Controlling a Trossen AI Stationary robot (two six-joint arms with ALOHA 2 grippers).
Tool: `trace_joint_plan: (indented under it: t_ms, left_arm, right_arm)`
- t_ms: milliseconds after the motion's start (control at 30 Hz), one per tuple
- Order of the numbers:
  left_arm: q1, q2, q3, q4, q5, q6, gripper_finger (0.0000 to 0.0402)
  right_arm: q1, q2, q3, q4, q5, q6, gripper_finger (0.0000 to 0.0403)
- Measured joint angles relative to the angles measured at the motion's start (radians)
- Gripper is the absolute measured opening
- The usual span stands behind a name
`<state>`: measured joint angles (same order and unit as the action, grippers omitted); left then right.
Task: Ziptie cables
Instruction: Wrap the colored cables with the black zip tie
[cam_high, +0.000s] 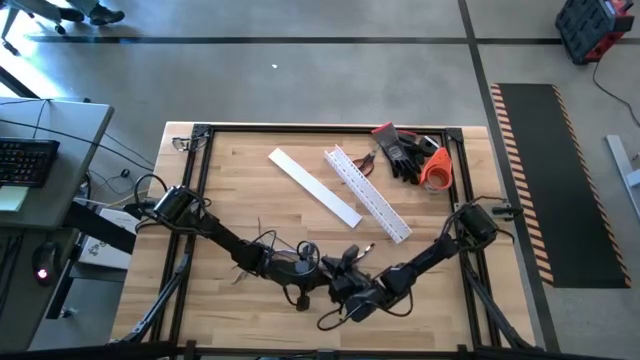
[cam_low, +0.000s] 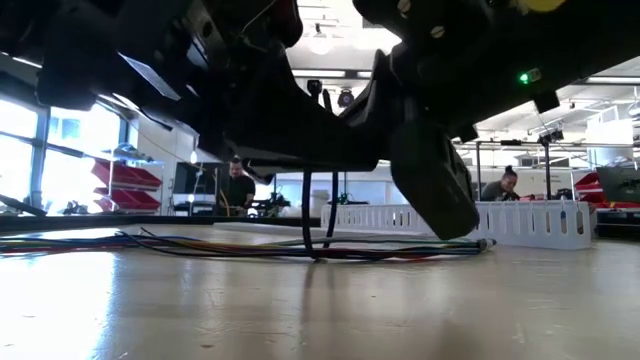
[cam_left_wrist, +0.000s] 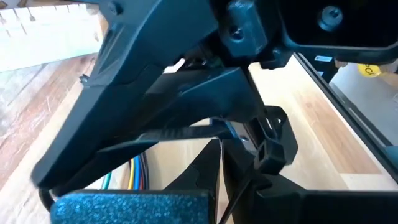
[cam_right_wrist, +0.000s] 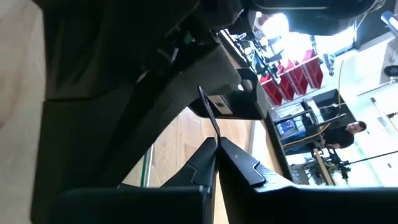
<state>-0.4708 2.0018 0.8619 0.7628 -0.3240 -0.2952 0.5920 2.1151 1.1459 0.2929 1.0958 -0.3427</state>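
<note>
Cables: the cables (cam_low: 250, 245) lie flat on the wooden table (cam_high: 240, 190), a thin coloured bundle running across its near part, under my two grippers; in the high view only their thin ends show, left and right of the spot where my arms meet.
Zip tie: a thin black zip tie (cam_low: 330, 210) stands in a loop rising from the bundle to my grippers; in my left wrist view its strap and square head (cam_left_wrist: 273, 149) cross just ahead of my fingers.
Left gripper: my left gripper (cam_high: 318, 268) is low over the near middle of the table, fingers pressed together on the zip tie strap.
Right gripper: my right gripper (cam_high: 352, 282) meets it from the other side, touching or nearly so; its fingers are pressed together, pinching a thin black strip of the zip tie (cam_right_wrist: 208, 115).
Channels: two long white channels (cam_high: 340, 185) lie slanted farther back, well apart from the cables.
Far corner: black gloves (cam_high: 400, 152) and an orange tape roll (cam_high: 436, 170) sit by the table's far right edge.
</note>
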Motion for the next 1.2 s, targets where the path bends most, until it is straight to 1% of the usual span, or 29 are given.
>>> trace_joint_plan:
  t_ms: [267, 500, 700, 933, 1033, 1100, 1200]
  left_arm:
    - [0.010, 0.000, 0.000, -0.001, 0.006, -0.029, 0.0000]
    - [0.012, 0.000, 0.000, -0.001, 0.008, -0.057, 0.0000]
    - [0.012, 0.000, 0.000, -0.001, 0.008, -0.070, 0.0000]
    - [0.012, 0.000, 0.000, -0.009, 0.024, -0.077, 0.0000]
    - [0.012, 0.000, 0.000, -0.005, 0.027, -0.086, 0.0000]
    - [0.012, 0.000, 0.000, -0.005, 0.027, -0.088, 0.0000]
    - [0.012, 0.000, 0.000, -0.004, 0.027, -0.088, 0.0000]
  right_arm:
    - [-0.003, 0.000, 0.000, 0.033, -0.008, -0.041, 0.0000]
    - [-0.003, 0.000, 0.000, 0.034, -0.011, -0.043, 0.0000]
    - [-0.009, 0.004, 0.000, 0.038, -0.040, -0.060, 0.0000]
    - [-0.007, 0.051, -0.001, 0.127, -0.010, -0.112, 0.0000]
    - [0.000, 0.053, -0.001, 0.133, 0.026, -0.113, 0.0000]
    - [0.004, 0.053, -0.001, 0.138, 0.050, -0.141, 0.0000]
    - [0.005, 0.053, -0.001, 0.151, 0.052, -0.163, 0.0000]
